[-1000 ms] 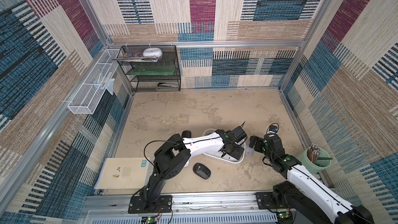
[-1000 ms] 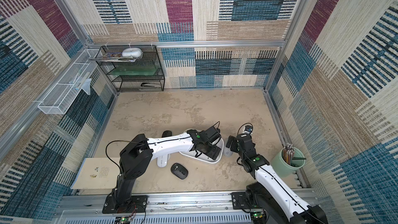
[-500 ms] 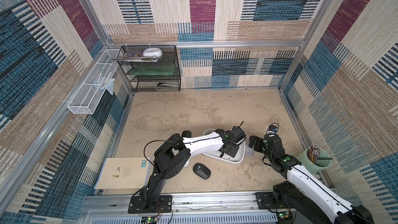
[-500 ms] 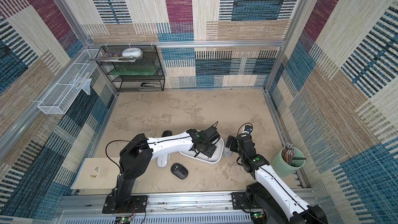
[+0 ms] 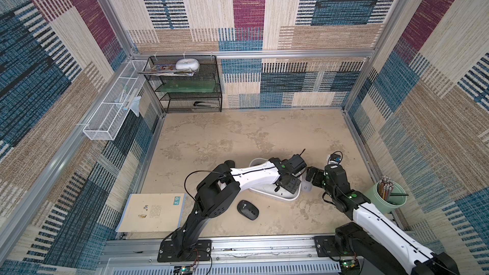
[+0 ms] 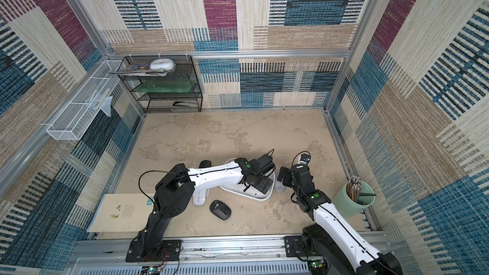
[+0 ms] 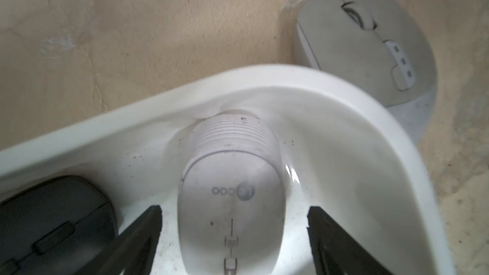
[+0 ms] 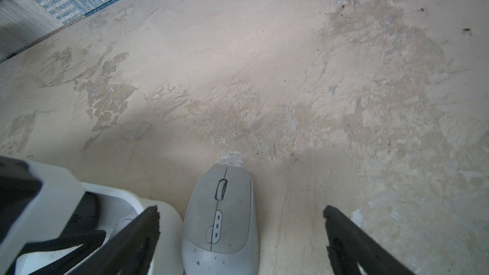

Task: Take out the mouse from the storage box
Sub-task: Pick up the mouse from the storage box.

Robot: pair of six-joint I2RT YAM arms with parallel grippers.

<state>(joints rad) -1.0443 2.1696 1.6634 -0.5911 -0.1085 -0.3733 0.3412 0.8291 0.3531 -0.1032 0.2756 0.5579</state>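
Note:
The white storage box [image 5: 288, 199] [image 6: 260, 197] lies on the table in front of both arms. My left gripper [image 7: 234, 208] [image 5: 289, 183] is down inside it, open. Its fingers stand on either side of a white mouse [image 7: 230, 207], with a gap on each side. A black mouse [image 7: 53, 220] lies beside it in the box. My right gripper [image 8: 239, 211] [image 5: 312, 175] is open over a grey mouse [image 8: 222, 220] [image 5: 306, 185]. That mouse lies on the table against the box's outer wall [image 8: 169, 215].
On the table near the box lie a black mouse [image 5: 247, 209], a white mouse [image 6: 199, 197] and another black one [image 6: 205, 164]. A book [image 5: 152, 211] lies front left. A green pencil cup [image 5: 389, 197] stands right. A black mesh rack [image 5: 190, 85] and a wire basket [image 5: 111, 112] are back left.
My left gripper has shifted slightly inside the storage box. The right arm has stayed still.

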